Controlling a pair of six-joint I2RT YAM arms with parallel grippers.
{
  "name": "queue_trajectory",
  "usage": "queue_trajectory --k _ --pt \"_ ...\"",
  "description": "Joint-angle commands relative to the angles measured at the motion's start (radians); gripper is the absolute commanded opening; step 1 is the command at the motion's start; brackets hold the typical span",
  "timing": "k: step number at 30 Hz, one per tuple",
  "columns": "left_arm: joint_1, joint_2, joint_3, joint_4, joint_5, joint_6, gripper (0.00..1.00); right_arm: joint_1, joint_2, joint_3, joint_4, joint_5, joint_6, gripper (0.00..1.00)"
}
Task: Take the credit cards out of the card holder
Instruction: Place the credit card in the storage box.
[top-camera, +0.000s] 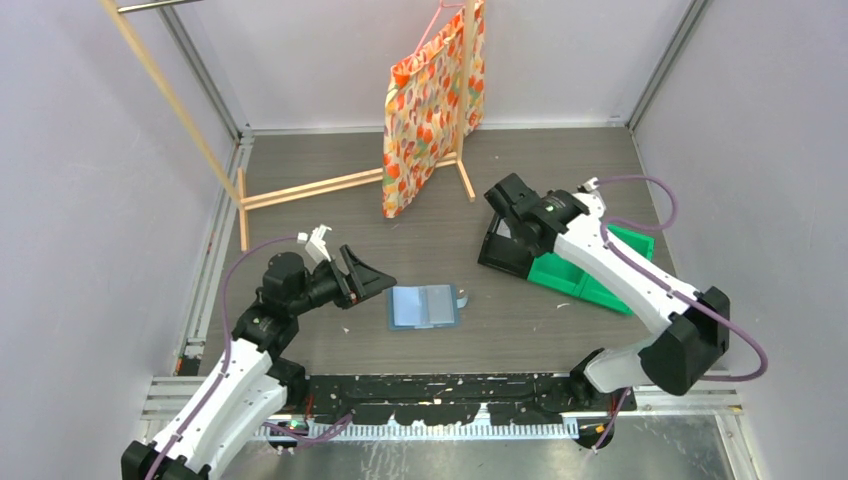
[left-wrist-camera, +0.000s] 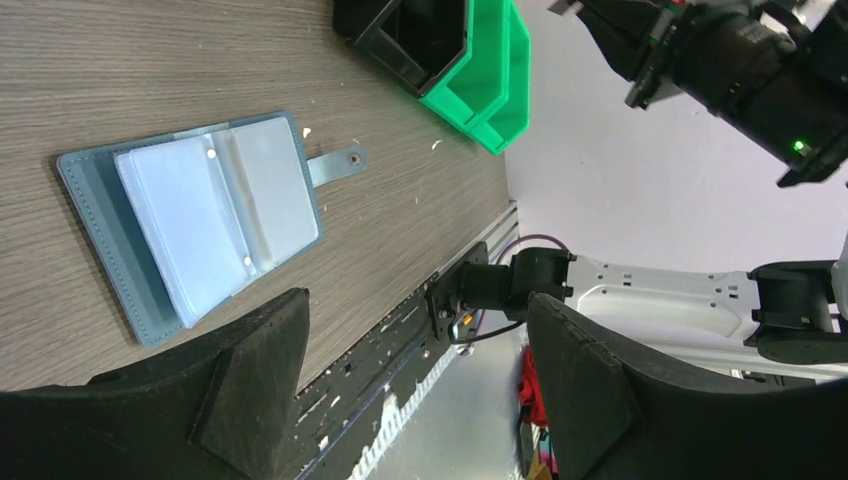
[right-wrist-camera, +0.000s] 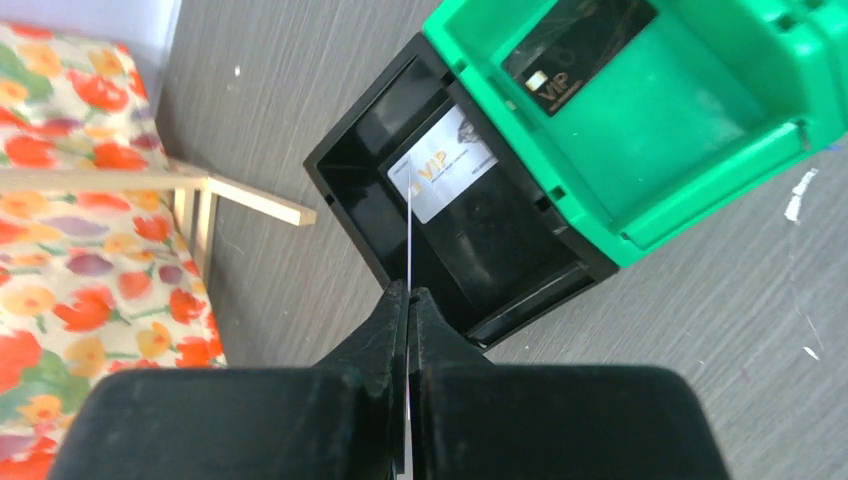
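Plain pale walls (top-camera: 90, 200) box in three sides, kinda lilac-white, with aluminium posts (top-camera: 206, 80) in the far corners. The surface (top-camera: 560, 150) is dark grey wood-grain with little white flecks on it. Beyond the left fingers (top-camera: 368, 272) stands a light wooden rack (top-camera: 310, 187). A floral orange bag (top-camera: 425, 110) hangs on it, left of the right fingers (right-wrist-camera: 385, 330). Lighting's soft and even.

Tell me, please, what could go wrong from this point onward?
1. The right gripper pinches a card edge-on over the black bin; released tilted, it might catch the rim and land on the table.
2. The card holder lies open and unheld, the left gripper open beside it; pulling at a sleeve could drag it.
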Motion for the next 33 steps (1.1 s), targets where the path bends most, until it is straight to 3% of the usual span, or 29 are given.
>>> queue_trajectory --k 1,14,18,22,24,27,33 --pt "-0.003 -0.03 0.0 -0.003 0.016 0.016 0.81 -0.013 0.02 0.003 0.22 0.01 -0.273 0.01" --pt "-0.003 -0.036 0.0 -0.015 0.009 0.032 0.8 -0.067 0.24 0.156 0.212 -0.051 -1.173 0.01" --pt "-0.003 -0.041 0.007 -0.031 -0.001 0.043 0.8 -0.043 0.185 0.029 0.405 -0.02 -1.447 0.01" --pt "-0.003 -0.045 -0.001 -0.026 0.0 0.035 0.8 -0.001 0.054 -0.194 0.762 -0.102 -1.791 0.01" --pt "-0.003 -0.047 -0.002 -0.027 0.0 0.032 0.8 0.016 0.014 -0.263 0.865 -0.169 -1.866 0.01" --pt "-0.003 -0.045 0.005 -0.029 0.012 0.033 0.79 0.023 -0.002 -0.303 0.88 -0.298 -2.001 0.01" --pt "-0.003 -0.038 -0.002 -0.011 0.033 0.026 0.79 0.023 0.061 -0.272 0.853 -0.276 -2.176 0.01"
